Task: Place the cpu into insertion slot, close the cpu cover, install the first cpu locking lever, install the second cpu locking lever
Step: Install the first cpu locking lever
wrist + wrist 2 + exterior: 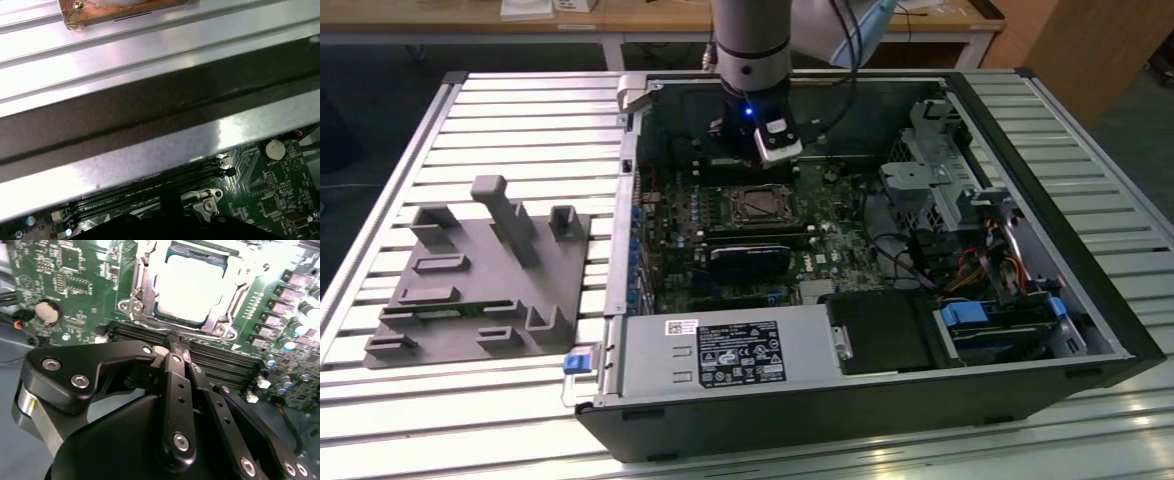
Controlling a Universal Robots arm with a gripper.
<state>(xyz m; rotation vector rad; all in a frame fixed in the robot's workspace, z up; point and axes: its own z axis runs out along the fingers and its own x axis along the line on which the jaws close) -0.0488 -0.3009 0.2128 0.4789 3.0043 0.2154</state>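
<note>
A: Right, where's the cpu (187, 287)?

B: Seated in the insertion slot (145, 300), cpu cover (227, 315) down around it. My gripper (175, 342) hovers beside it, fingers together, empty.

A: Handling?

B: I'd say light, rigid, fragile; edges only.

The arm (750, 40) is a silver-grey cylinder with a small blue light. Its gripper (176, 347) is matte black, flat linked bars joined by shiny round screws (one yellow mark on its silvery base).
</note>
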